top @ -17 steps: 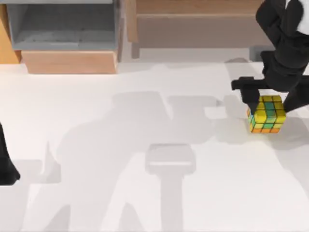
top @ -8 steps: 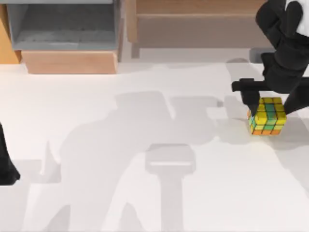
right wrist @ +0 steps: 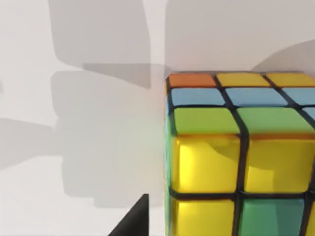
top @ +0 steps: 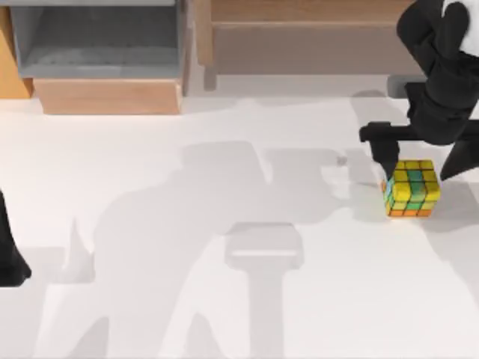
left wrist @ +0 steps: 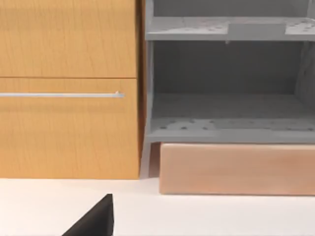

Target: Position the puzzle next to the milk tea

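Puzzle (top: 411,188): sits on the white table (top: 224,299) near its right side, in the top view; top face mostly yellow with green and teal tiles, orange tiles along the lower front row, dark grid lines.
Puzzle, right wrist view (right wrist: 241,157): seen close up, yellow and green tiles with a row of blue and one orange tile at the far edge, resting on the table surface.
Right gripper (top: 419,153): just above the puzzle's far edge, fingers spread to either side of the cube and not clamping it; the left finger (top: 385,149) stands beside the puzzle's upper left corner.
Left arm (top: 9,247): parked at the table's left edge; whether its gripper is open or closed cannot be told.
Back of scene: a wooden cabinet (left wrist: 69,88) beside a grey shelf unit (left wrist: 226,73), seen from the left wrist.
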Available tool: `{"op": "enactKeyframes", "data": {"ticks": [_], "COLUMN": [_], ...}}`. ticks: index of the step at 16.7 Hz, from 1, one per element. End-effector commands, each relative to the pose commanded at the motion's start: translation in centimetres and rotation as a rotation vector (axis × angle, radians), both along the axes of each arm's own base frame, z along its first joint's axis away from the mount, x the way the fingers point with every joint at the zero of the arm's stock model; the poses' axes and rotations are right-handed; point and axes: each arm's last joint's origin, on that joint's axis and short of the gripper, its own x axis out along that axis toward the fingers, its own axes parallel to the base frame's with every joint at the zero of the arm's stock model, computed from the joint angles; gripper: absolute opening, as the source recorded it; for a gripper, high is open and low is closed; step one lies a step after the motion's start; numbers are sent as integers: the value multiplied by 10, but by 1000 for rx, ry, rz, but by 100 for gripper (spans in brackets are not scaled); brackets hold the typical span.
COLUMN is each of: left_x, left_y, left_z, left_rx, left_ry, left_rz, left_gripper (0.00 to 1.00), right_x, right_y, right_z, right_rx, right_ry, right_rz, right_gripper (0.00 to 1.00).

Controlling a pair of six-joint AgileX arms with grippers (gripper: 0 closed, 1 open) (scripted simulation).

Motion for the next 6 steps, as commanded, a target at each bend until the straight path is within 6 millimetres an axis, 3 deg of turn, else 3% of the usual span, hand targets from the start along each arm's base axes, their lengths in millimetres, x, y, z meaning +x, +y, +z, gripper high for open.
{"op": "enactKeyframes", "data": {"ticks": [6], "left_x": [0], "left_y": [0], "left_z": [0], "left_rx": [0], "left_ry": [0], "left_rz": [0], "left_gripper": [100], "right_x": [0], "right_y": [0], "right_z": [0], "right_rx": [0], "right_ry": [0], "right_rz": [0], "right_gripper": [100]}}
